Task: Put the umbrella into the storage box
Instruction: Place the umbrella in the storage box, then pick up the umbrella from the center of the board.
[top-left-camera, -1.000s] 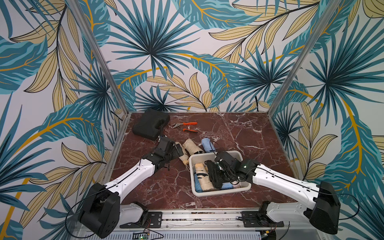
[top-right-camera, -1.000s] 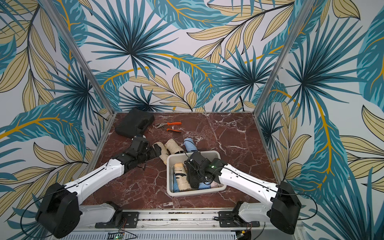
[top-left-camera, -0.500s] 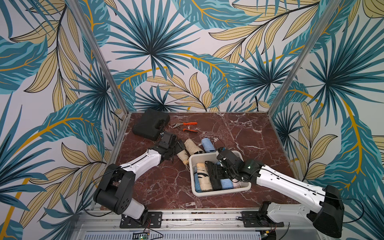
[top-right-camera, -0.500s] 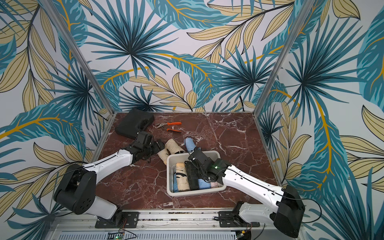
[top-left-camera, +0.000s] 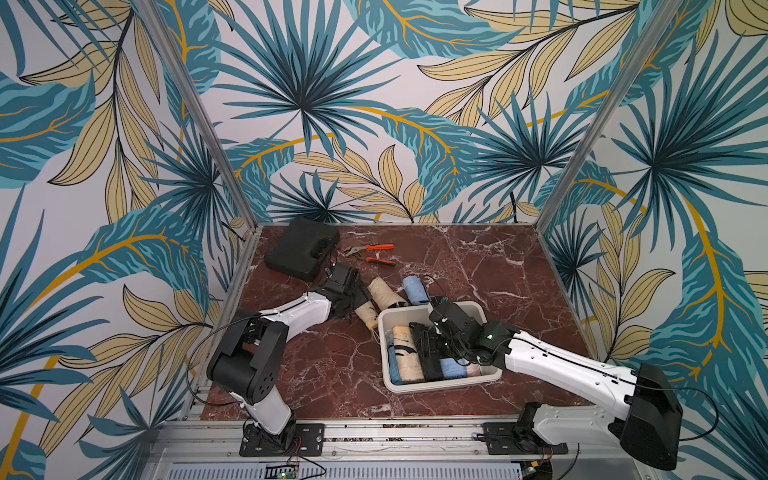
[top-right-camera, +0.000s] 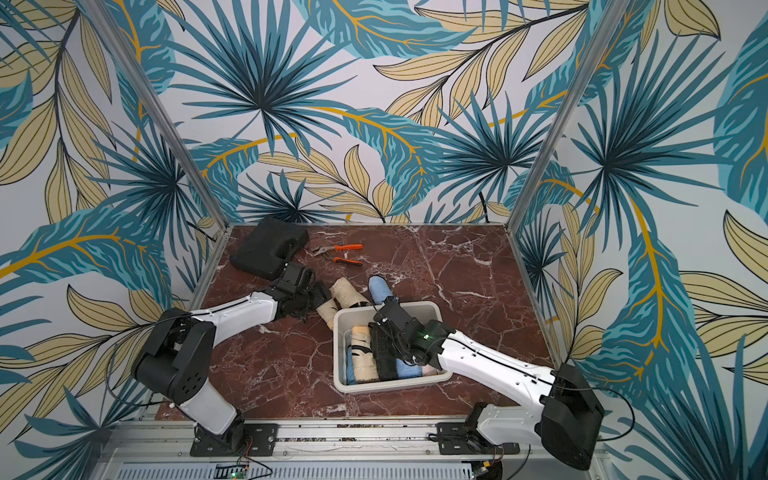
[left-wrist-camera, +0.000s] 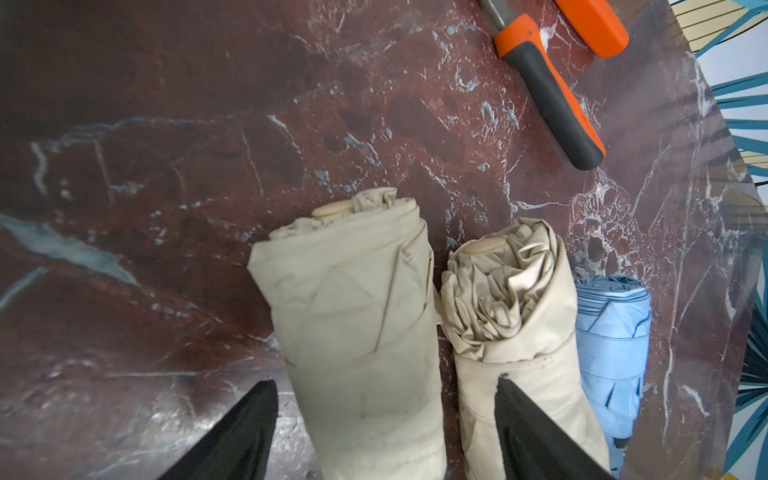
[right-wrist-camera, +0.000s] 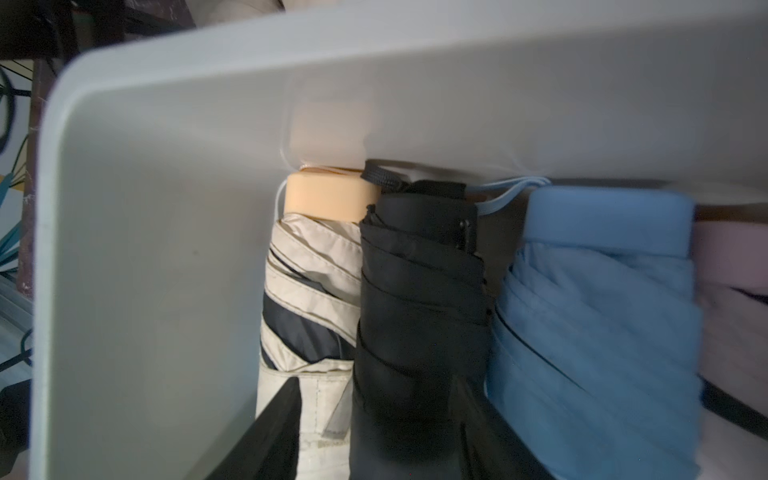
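Roughly, you are past the halfway mark: the storage box (top-left-camera: 444, 383) already holds at least four folded umbrellas laid side by side. They are a cream-and-navy umbrella (right-wrist-camera: 307, 299), a black umbrella (right-wrist-camera: 419, 291), a blue umbrella (right-wrist-camera: 594, 311) and a pink umbrella (right-wrist-camera: 731, 291). Three more lie outside on the marble table (top-left-camera: 332, 365), just beside the box's far rim. Those are a beige umbrella (left-wrist-camera: 353, 324), a second beige umbrella (left-wrist-camera: 511, 316) touching it, and a light blue umbrella (left-wrist-camera: 611, 332) next to that. Your left gripper (left-wrist-camera: 384, 380) sits low over the first beige umbrella with its jaws wide apart. One finger is clear on the bare-table side and the other overlaps the second beige umbrella, so I judge that nothing is clamped yet. Your right gripper (right-wrist-camera: 376, 380) is inside the box, jaws partly parted astride the black umbrella. The blurred view shows a gap on the cream side, so it seems to hold nothing. What remains, by my reading, is closing on that beige one and carrying it into the storage box.
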